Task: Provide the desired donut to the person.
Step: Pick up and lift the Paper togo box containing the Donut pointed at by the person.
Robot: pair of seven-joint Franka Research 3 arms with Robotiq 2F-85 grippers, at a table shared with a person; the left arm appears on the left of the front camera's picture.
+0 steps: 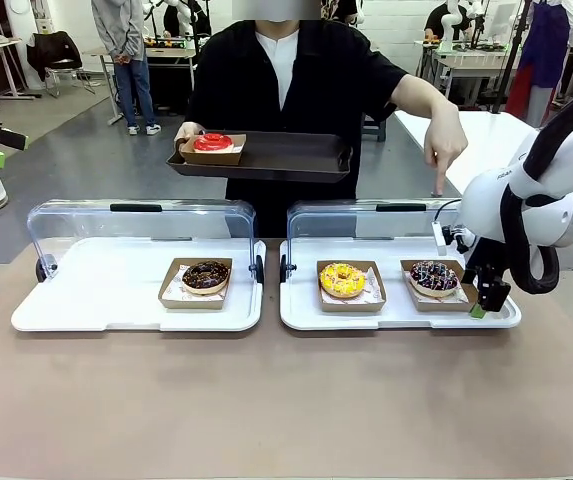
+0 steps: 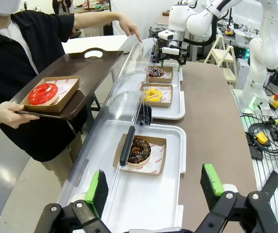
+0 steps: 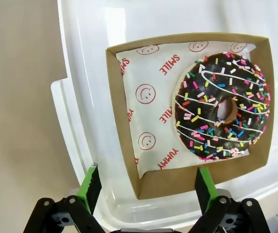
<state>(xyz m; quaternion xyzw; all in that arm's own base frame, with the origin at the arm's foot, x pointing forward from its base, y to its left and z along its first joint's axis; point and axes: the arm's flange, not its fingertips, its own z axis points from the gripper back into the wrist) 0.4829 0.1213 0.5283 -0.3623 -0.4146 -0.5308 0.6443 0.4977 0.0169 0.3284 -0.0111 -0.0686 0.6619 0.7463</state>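
Right gripper [image 3: 146,187] hangs released, its green pads straddling the near corner of the cardboard boat [image 3: 124,121]. I judge this lines me up to pinch card, not icing. The sprinkle donut [image 3: 221,107] sits in the boat at the right end of the right white tray [image 1: 396,318], below the person's pointing hand [image 1: 446,150]. It has glossy chocolate glaze with white drizzle, on a printed paper liner. The tray is smooth plastic. Left gripper [image 2: 155,187] is released and idle.

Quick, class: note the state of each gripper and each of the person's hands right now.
Left gripper: open, empty.
Right gripper: open, empty, above the sprinkled donut's box.
Person's tray hand: holding the tray.
Person's other hand: pointing downward, empty.
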